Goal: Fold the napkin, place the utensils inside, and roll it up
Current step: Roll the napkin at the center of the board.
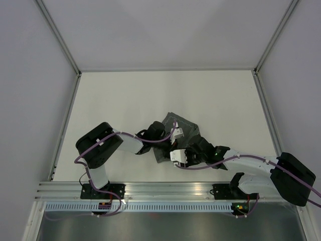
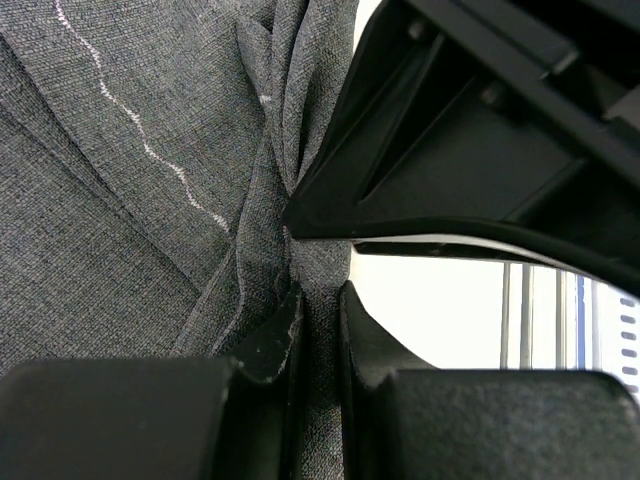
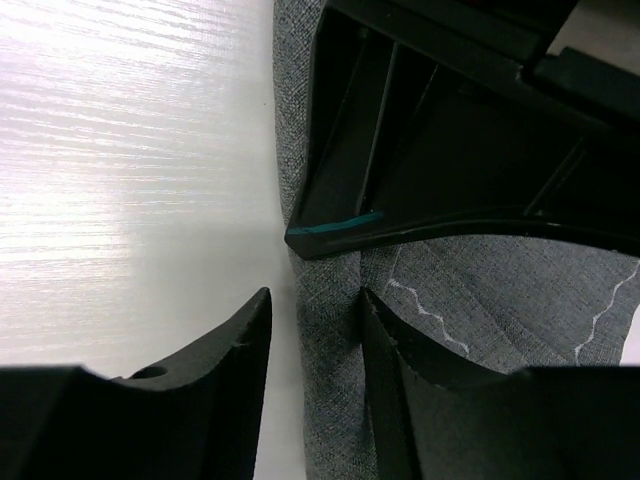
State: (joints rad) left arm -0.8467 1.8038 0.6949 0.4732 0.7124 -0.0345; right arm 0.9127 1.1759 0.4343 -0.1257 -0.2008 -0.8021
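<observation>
The dark grey napkin [image 1: 186, 129] lies bunched up in the middle of the white table. My left gripper [image 2: 320, 295] is shut on a gathered fold of the napkin [image 2: 120, 200], whose pale stitched hem zigzags across the cloth. My right gripper [image 3: 315, 300] is open around an edge fold of the napkin [image 3: 480, 290]; the cloth touches the right finger [image 3: 400, 380] and a gap shows beside the left finger. In the top view, the left gripper [image 1: 174, 134] and the right gripper [image 1: 173, 151] meet at the napkin's near side. The utensils are hidden.
Each wrist view shows the other gripper's black finger [image 3: 440, 150] close ahead, almost touching. Bare white tabletop [image 1: 125, 100] surrounds the cloth. An aluminium rail [image 1: 165, 190] runs along the near edge, and grey walls enclose the table.
</observation>
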